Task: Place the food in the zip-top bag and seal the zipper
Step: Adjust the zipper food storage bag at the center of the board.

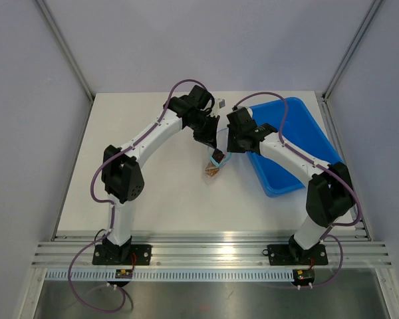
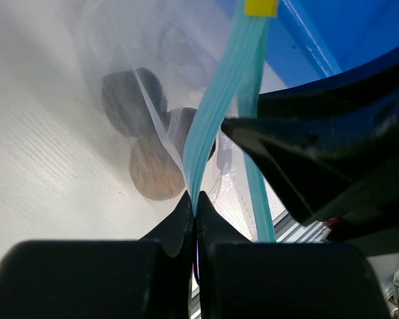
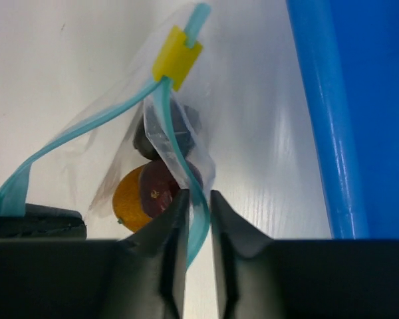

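Observation:
The zip-top bag (image 1: 214,166) is held up off the white table between my two grippers. In the left wrist view the bag (image 2: 120,46) holds the food: two dark pieces (image 2: 130,100) and an orange-brown piece (image 2: 153,174). My left gripper (image 2: 196,199) is shut on the teal zipper (image 2: 219,80). In the right wrist view the zipper (image 3: 86,126) runs from a yellow slider (image 3: 176,56) down between the narrowly parted jaws of my right gripper (image 3: 198,203), which do not clamp it. The orange piece (image 3: 128,199) and the dark pieces (image 3: 159,189) show through the bag there.
A big blue tray (image 1: 299,133) lies on the table right of the bag and close to the right gripper; it also shows in the right wrist view (image 3: 359,100). The two grippers (image 1: 211,147) (image 1: 227,150) are almost touching. Grey walls enclose the table.

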`<state>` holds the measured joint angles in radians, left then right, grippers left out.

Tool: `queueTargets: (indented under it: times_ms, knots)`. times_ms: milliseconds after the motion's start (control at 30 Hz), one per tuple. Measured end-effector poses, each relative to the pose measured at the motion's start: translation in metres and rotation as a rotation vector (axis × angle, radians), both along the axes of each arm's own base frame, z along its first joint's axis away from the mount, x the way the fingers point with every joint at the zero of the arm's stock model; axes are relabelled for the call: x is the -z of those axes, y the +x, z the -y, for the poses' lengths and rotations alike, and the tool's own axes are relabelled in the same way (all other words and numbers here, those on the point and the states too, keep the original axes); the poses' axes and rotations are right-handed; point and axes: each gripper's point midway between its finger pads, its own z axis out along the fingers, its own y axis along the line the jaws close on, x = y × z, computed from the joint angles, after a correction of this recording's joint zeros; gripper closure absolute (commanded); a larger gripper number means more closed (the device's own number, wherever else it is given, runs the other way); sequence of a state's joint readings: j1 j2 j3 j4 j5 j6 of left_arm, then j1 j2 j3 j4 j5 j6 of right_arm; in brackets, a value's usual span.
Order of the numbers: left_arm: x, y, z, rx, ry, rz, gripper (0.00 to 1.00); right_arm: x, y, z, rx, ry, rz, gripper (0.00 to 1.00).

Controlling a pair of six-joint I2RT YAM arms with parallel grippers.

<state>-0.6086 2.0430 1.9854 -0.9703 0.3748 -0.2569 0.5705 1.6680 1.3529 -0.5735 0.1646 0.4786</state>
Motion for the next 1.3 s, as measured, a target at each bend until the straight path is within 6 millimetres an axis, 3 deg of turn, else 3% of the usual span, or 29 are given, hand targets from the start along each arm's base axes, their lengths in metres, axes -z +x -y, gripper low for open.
queueTargets:
  times_ms: [33, 133, 300, 433, 567, 600, 700, 800, 933, 1100, 1200, 1300]
  knots:
    - [0.0, 0.0, 0.0, 0.002, 0.0, 0.001, 1.0, 0.001, 0.002, 0.0, 0.0, -0.005, 0.0, 0.89]
    - [0.0, 0.0, -0.001, 0.012, 0.003, 0.008, 1.0, -0.002, 0.004, 0.0, 0.005, 0.001, 0.007, 1.0]
    - [0.002, 0.002, -0.005, 0.021, 0.03, 0.029, 1.0, -0.018, 0.001, -0.003, 0.009, 0.045, 0.025, 1.0]
    - [-0.009, 0.008, -0.01, 0.021, 0.055, 0.073, 0.99, -0.046, -0.008, -0.012, 0.011, 0.156, 0.04, 1.0]
    - [-0.028, 0.019, -0.012, 0.025, 0.063, 0.15, 0.64, -0.06, -0.015, -0.017, 0.043, 0.241, 0.037, 1.0]
    - [-0.031, 0.021, -0.013, 0.025, 0.067, 0.167, 0.44, -0.06, -0.016, -0.017, 0.055, 0.249, 0.032, 1.0]
    - [-0.033, 0.025, -0.019, 0.017, 0.096, 0.194, 0.32, -0.053, -0.018, -0.017, 0.096, 0.272, 0.005, 1.0]
    - [-0.037, 0.026, -0.026, 0.002, 0.119, 0.219, 0.32, -0.043, -0.02, -0.018, 0.137, 0.298, -0.022, 1.0]
    - [-0.058, 0.013, -0.041, -0.02, 0.109, 0.278, 0.47, -0.034, -0.02, -0.02, 0.182, 0.331, -0.045, 1.0]
    - [-0.086, -0.029, -0.053, 0.038, 0.008, 0.363, 0.45, -0.034, -0.018, -0.026, 0.204, 0.376, -0.057, 1.0]
    - [-0.096, -0.052, -0.042, 0.115, -0.047, 0.399, 0.44, -0.035, -0.018, -0.027, 0.213, 0.388, -0.06, 1.0]
    - [-0.092, -0.06, -0.022, 0.183, -0.068, 0.423, 0.46, -0.033, -0.017, -0.028, 0.223, 0.392, -0.067, 1.0]
